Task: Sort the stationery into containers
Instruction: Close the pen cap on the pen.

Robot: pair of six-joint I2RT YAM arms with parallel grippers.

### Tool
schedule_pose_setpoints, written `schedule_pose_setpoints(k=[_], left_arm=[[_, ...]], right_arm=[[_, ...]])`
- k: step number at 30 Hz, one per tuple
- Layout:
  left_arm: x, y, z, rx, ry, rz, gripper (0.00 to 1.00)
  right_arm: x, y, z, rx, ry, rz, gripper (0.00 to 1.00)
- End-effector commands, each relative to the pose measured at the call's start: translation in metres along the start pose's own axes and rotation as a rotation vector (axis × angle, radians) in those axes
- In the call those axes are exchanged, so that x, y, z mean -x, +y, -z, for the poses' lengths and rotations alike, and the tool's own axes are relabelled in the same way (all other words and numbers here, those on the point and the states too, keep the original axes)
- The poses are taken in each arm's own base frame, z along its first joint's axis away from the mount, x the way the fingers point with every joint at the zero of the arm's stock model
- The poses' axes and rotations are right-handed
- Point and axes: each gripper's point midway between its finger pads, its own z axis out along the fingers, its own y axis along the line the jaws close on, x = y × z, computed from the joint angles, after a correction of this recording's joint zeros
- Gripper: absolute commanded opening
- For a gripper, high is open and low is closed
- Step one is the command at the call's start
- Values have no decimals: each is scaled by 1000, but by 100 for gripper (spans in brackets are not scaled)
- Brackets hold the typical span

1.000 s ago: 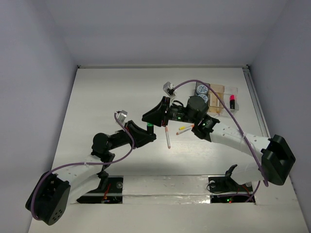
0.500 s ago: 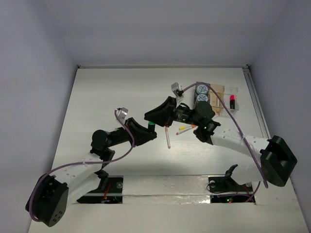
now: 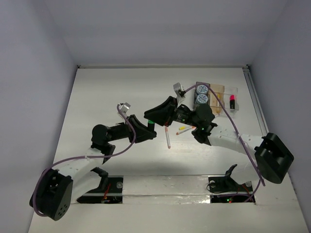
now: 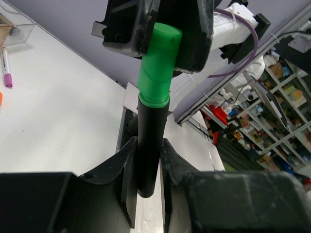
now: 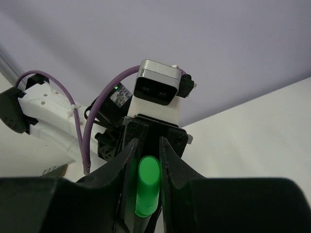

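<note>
Jaws on both arms hold one highlighter [image 4: 148,141] in the air above the surface [image 3: 107,97]: your left jaws clamp the black barrel, your right jaws pinch its green cap [image 5: 148,187]. It looks light, stiff and smooth; trust the barrel, because the cap may pull off.

Soft, even overhead light leaves the white table [image 3: 107,97] bright, with only pale shadows near the left gripper [image 3: 151,131]. In the left wrist view the green-capped highlighter [image 4: 153,97] is sharp, the shelves [image 4: 282,97] beyond the right gripper [image 4: 163,39] blurred, out of focus
</note>
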Motion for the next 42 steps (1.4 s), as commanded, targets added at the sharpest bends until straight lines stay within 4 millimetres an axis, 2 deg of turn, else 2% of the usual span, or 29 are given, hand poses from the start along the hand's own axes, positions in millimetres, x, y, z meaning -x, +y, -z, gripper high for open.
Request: schedule_pose_setpoints(k=[1,2,3,6,7,9,10,13,16,17,20,25,29,34,35,38,42], left_arm=[[100,-101,8,-242,-377,-468,0],[102,-102,8,-232,-380,-480,0],[107,-94,8,-189,-384,-492,0],[116,-99,9,-173,-404,-525,0],[121,-101,9,-171,-414,-538,0],[125,-103,8,-175,-419,-542,0],[127,-104,7,-179,-424,-537,0],[131,-106,5,-194,-428,-532,0],[134,-112,4,-214,-431,-540,0],[135,-112,4,-212,-434,-548,0],[139,-109,4,-194,-437,-551,0],[147,-109,10,-173,-450,-569,0],[153,-107,12,-153,-458,-572,0],[161,-110,10,-127,-465,-585,0],[162,-112,10,-130,-465,-593,0],[163,-110,9,-122,-462,-586,0],[162,-104,9,-108,-459,-577,0]], right_arm=[[-79,44,18,142,262,-73,0],[-88,43,21,119,290,-95,0],[-101,43,28,107,316,-116,0],[-132,46,37,78,380,-183,0],[-149,45,45,57,409,-220,0],[-166,50,47,47,414,-261,0],[-181,45,49,30,438,-291,0],[-202,51,46,45,452,-325,0],[-206,54,40,49,442,-324,0],[-210,50,42,34,441,-325,0],[-217,55,45,32,451,-340,0],[-242,55,73,-32,550,-353,0],[-280,59,99,-85,696,-394,0],[-304,65,114,-111,771,-416,0],[-309,61,119,-141,797,-417,0],[-316,60,126,-165,803,-431,0],[-313,42,141,-302,808,-368,0]])
